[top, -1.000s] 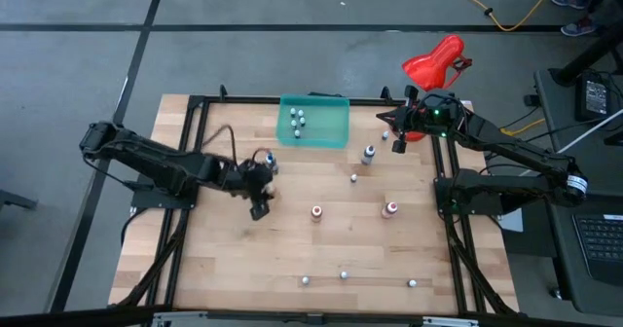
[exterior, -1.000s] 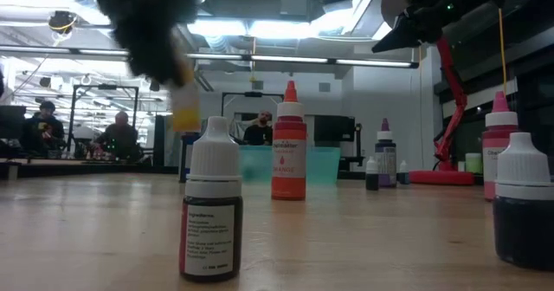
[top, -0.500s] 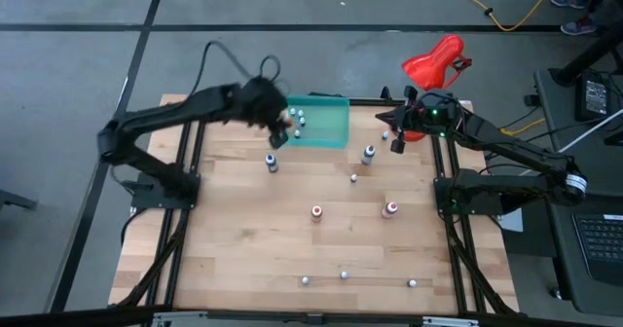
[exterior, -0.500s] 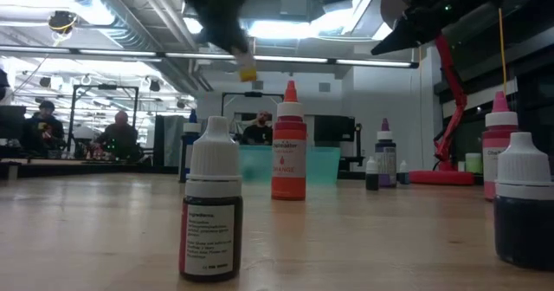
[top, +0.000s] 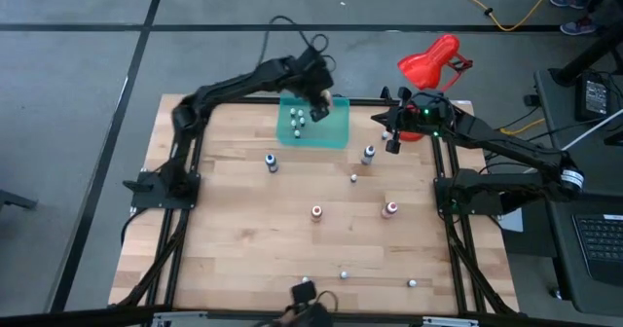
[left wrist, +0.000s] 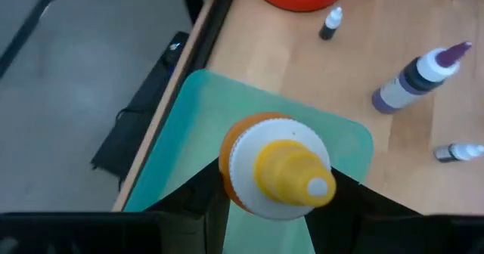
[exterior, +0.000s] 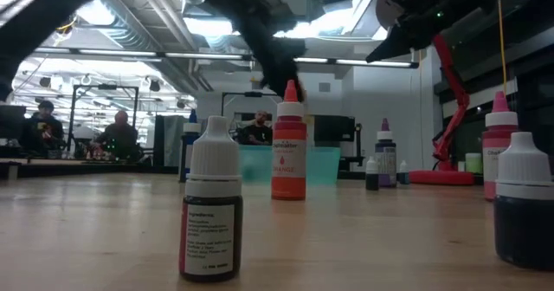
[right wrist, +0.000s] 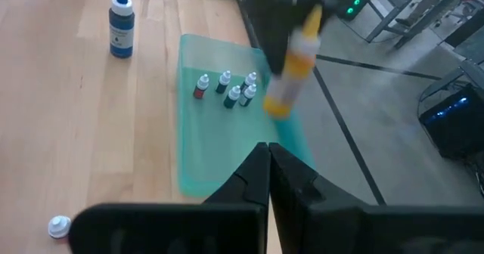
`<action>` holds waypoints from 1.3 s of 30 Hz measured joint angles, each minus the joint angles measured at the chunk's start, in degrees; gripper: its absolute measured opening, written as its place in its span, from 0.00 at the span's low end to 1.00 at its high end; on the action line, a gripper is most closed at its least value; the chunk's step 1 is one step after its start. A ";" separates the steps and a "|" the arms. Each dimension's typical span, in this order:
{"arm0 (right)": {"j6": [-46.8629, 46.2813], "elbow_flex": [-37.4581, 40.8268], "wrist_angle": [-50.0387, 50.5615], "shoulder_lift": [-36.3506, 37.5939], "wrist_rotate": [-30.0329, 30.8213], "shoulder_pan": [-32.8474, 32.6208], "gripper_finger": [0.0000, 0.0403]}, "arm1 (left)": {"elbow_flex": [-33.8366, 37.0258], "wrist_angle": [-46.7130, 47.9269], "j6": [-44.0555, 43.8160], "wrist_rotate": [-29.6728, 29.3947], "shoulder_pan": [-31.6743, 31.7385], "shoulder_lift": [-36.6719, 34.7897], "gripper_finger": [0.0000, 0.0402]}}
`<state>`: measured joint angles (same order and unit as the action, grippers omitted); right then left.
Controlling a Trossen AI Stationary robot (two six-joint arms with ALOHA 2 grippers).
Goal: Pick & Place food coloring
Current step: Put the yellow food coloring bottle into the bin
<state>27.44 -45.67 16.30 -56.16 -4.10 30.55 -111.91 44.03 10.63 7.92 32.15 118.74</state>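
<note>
Food coloring bottles stood in many places on the wooden table [top: 234, 230]. One yellow bottle [left wrist: 278, 168] with a white collar and a yellow tip was clamped between the fingers of the left gripper [top: 321, 98], which hung above the teal tray [top: 336, 132] at the far edge of the table. From the right wrist view this bottle [right wrist: 293, 65] was in the air over the tray's far side, not touching it. Five tiny bottles [right wrist: 227, 89] with pale caps stood close together inside the tray.

On the bare wood, a blue bottle [top: 272, 163] stood near the tray on its left side, and a purple bottle [top: 368, 154] stood near it on the right. A small one [top: 353, 179] was just beside the purple bottle. Nearer the middle stood an orange bottle [top: 316, 211] and a pink bottle [top: 390, 208], well apart. Three small bottles [top: 343, 274] were in a loose row near the front edge.

The right gripper [top: 392, 144] waited in the air by the far right corner, beside the red desk lamp [top: 433, 62], and its claws were pressed together with nothing between them.
</note>
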 joint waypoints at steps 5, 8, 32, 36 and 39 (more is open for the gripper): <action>0.00 0.00 -1.33 -0.33 0.00 0.02 0.03 | -5.72 -0.95 1.67 1.06 -0.01 8.06 0.34; 0.00 0.00 -1.97 -0.41 0.00 0.02 0.03 | -7.88 -0.90 1.71 0.99 0.04 12.45 0.34; -0.37 0.09 -2.35 -0.37 0.00 0.02 0.03 | -9.93 -4.77 -1.31 0.44 2.86 20.00 0.34; -0.39 0.09 -2.35 -0.37 0.00 0.04 0.03 | -10.07 -5.06 -1.97 0.68 2.74 20.76 0.34; -0.42 0.09 -2.35 -0.37 0.00 0.04 0.03 | -10.07 -5.27 -2.49 0.81 2.72 20.80 0.35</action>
<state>27.03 -45.58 13.96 -56.53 -4.10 30.59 -121.97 38.76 8.14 8.73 34.87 139.55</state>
